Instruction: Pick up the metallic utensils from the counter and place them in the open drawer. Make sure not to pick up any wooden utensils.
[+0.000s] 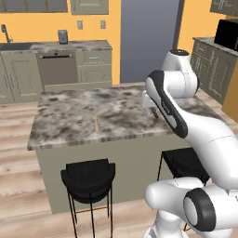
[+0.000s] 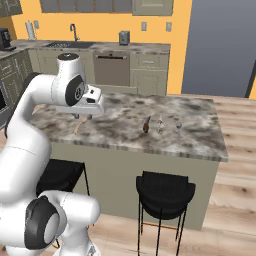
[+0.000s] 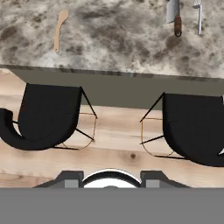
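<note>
The marbled table [image 2: 200, 135] carries the metallic utensils [image 2: 161, 123] near its right end and a wooden stick [image 2: 77, 128] toward the left. Two black stools [image 2: 165, 192] stand on plank floor. Whether the tool [image 2: 84, 111] is apart or together, I cannot tell.

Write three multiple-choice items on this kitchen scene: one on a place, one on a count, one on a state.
1. Where does the dark-handled silver knife lie?
A on the mottled grey marble island top
B on the floor
C on a seat

2. How many black round-backed stools stand at the island?
A one
B two
C three

3. The slim light-tan wooden spoon is:
A propped against a wall
B lying flat on the marble
C standing upright in a jar

Key: A, the hand view shows it on the marble; B, two seats sit side by side below the edge; B, it rests flat with nothing touching it.
</note>
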### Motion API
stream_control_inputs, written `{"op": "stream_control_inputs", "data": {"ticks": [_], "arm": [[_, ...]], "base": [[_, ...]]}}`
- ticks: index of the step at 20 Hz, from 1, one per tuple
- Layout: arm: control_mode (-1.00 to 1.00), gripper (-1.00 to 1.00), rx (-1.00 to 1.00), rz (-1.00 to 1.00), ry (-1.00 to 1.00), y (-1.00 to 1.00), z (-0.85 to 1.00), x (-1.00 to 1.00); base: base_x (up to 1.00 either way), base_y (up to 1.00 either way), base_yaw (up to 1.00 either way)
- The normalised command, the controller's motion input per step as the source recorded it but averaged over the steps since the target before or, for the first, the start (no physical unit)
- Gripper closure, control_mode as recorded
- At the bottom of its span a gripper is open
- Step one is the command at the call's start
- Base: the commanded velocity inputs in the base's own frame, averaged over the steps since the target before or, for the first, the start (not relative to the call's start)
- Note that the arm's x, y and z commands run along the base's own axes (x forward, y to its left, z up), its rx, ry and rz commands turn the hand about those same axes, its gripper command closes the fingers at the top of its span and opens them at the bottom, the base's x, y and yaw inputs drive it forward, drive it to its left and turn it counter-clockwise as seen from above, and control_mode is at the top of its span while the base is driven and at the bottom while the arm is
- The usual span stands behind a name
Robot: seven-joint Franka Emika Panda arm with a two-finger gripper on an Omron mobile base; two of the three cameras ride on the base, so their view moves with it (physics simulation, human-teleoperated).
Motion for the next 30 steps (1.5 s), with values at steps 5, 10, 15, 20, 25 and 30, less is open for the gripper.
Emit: {"op": "stream_control_inputs", "data": {"ticks": [5, 10, 15, 20, 25, 30], "arm": [[-1.0, -1.0, 0.07, 0.04, 0.0, -0.11, 0.0, 0.04], [-1.0, -1.0, 0.06, 0.05, 0.0, -0.13, 0.0, 0.09], [-1.0, -1.0, 0.15, 0.07, 0.01, -0.42, 0.0, 0.44], [-1.0, -1.0, 0.0, -0.06, 0.11, -0.51, -0.08, 0.72], [-1.0, -1.0, 0.0, -0.18, 0.05, -0.78, -0.26, 0.6], [-1.0, -1.0, 0.0, -0.03, 0.0, -0.94, -0.44, 0.35]], "base": [[0.0, 0.0, 0.0], [0.0, 0.0, 0.0], [0.0, 0.0, 0.0], [0.0, 0.0, 0.0], [0.0, 0.0, 0.0], [0.0, 0.0, 0.0]]}}
